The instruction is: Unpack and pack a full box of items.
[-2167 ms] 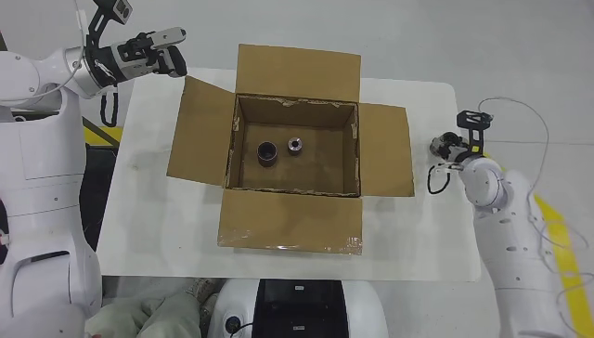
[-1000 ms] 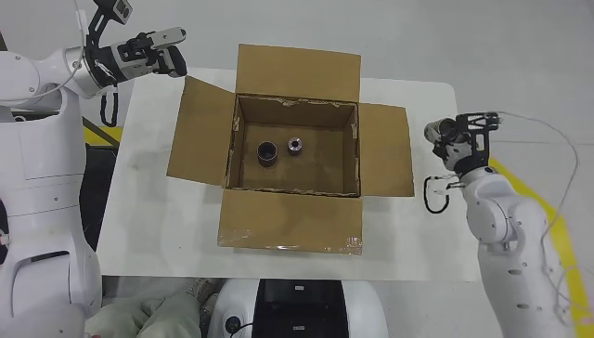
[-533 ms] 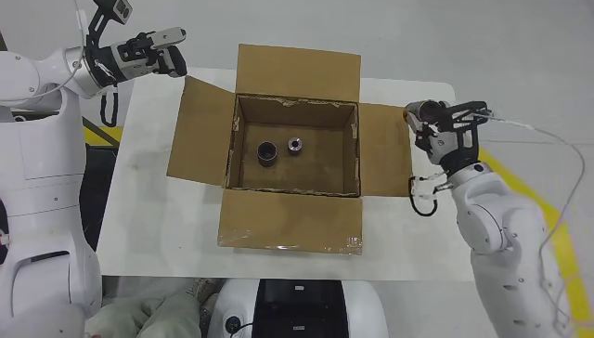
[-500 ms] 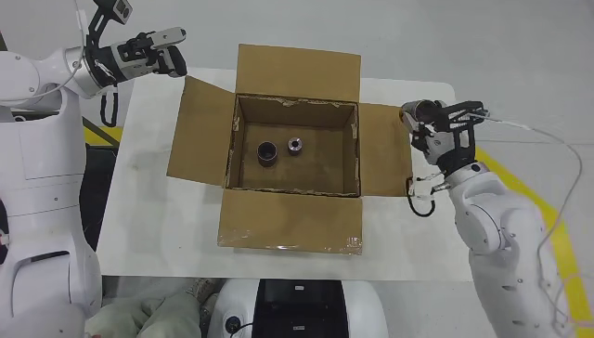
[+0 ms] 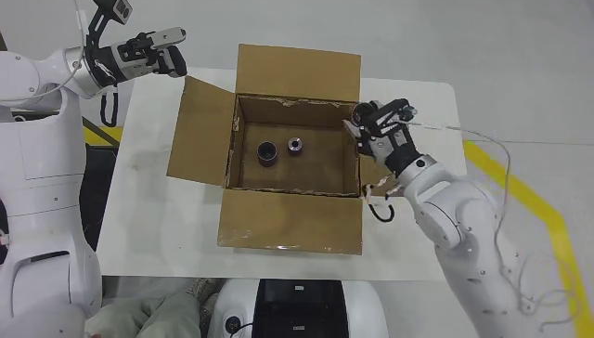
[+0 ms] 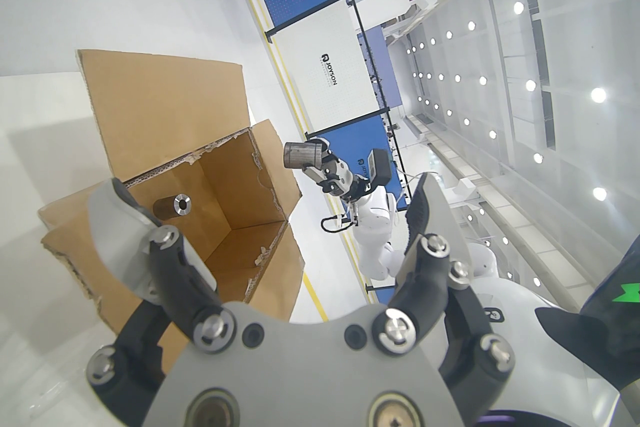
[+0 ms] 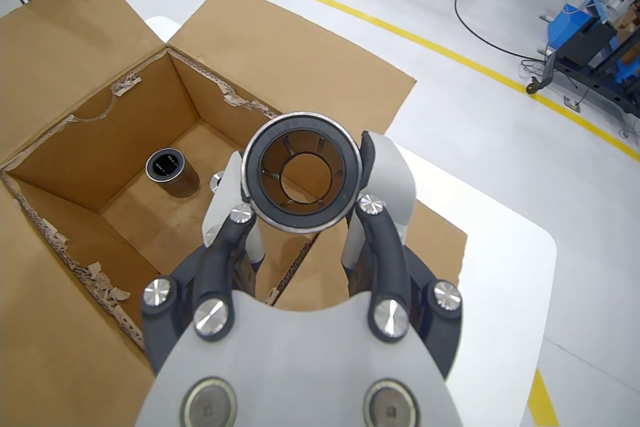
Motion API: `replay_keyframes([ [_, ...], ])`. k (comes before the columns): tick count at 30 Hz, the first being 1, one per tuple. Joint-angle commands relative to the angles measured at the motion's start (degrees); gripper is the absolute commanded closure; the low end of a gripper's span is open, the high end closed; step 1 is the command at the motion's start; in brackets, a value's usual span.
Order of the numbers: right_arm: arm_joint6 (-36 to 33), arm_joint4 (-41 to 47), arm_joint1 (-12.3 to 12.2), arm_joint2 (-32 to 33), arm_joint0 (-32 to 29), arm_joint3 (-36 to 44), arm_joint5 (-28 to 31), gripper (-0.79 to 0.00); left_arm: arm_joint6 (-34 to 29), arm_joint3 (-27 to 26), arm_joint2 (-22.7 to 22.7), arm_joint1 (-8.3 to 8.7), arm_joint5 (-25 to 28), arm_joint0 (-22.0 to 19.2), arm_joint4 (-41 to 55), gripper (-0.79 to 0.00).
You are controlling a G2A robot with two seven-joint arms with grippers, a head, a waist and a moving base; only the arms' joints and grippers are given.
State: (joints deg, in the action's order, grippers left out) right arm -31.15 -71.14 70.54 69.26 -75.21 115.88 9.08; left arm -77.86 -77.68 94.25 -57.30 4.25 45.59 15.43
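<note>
Evidently the right claw (image 7: 306,171) grips a linear bearing (image 7: 270,204), the wall of the cardboard box (image 7: 47,48) just beneath it, its hollow bore plain in the right wrist view, while the left claw (image 6: 266,197) gapes open, well apart.

Open cardboard box (image 5: 292,222), dark sleeve (image 5: 267,154) and silver bushing (image 5: 295,145) on floor, grey sleeve (image 5: 362,115) above right wall

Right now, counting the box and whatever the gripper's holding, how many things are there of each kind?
Cardboard box: 1
Linear bearings: 2, one standing in the box, one held in the right gripper
Small silver cylinder: 1, in the box
Total: 4
</note>
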Motion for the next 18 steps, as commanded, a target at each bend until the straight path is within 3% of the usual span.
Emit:
replay_keyframes([
  [1,-0.72,-0.38,0.15,-1.33,0.68,-0.35,-0.11,0.0,0.0,0.0,0.0,0.0,0.0,0.0,0.0,-0.785],
  [18,-6.21,2.82,1.97,-9.17,7.92,-8.71,-2.01,0.0,0.0,0.0,0.0,0.0,0.0,0.0,0.0,-0.785],
])
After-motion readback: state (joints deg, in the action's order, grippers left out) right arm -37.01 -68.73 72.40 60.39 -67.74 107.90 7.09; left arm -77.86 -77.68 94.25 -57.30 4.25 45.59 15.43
